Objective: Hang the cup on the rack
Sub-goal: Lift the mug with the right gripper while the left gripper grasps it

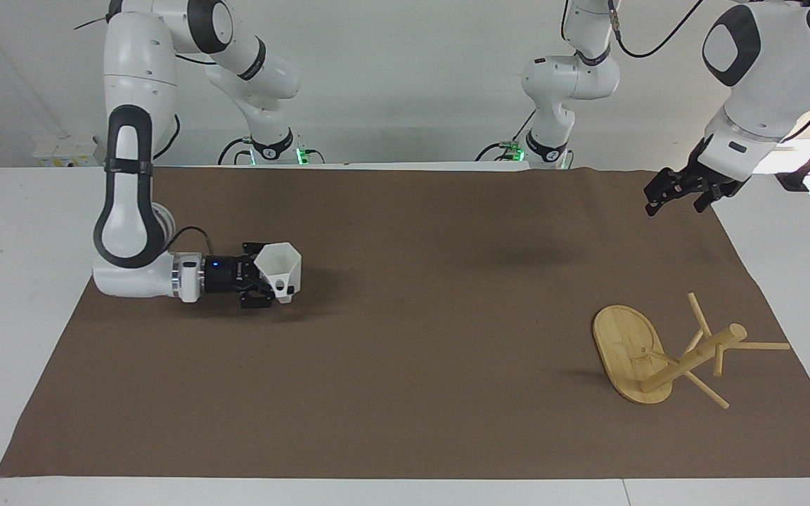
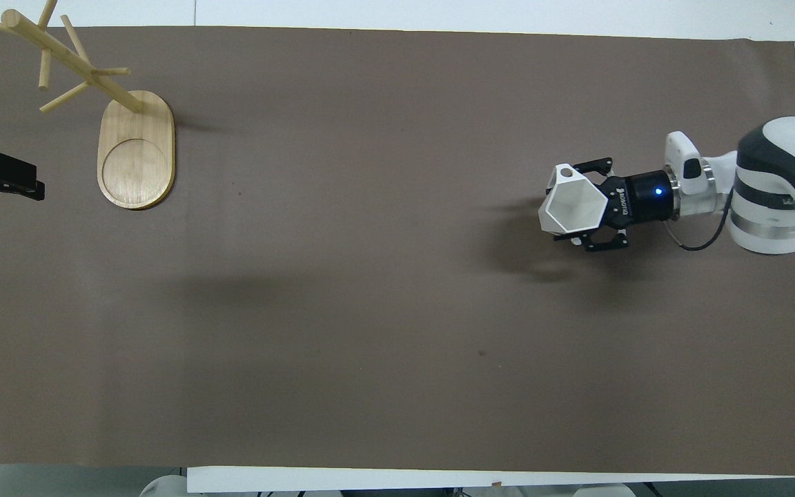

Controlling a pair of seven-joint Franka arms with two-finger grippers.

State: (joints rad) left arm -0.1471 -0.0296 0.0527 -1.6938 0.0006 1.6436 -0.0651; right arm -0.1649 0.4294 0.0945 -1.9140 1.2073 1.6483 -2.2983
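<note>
We see the right gripper (image 1: 268,284) clenched on the white cup (image 1: 280,270) just above the brown mat (image 1: 405,393) at the right arm's end, while the left gripper (image 1: 679,190) waits with fingers spread, raised above the mat's edge near the rack (image 1: 630,358), which stands at the left arm's end.

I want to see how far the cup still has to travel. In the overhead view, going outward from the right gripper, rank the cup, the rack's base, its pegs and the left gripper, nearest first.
1. Cup: held in the right gripper, at the right arm's end.
2. Rack's base: toward the left arm's end of the mat.
3. Pegs and left gripper: too close to call.
</note>
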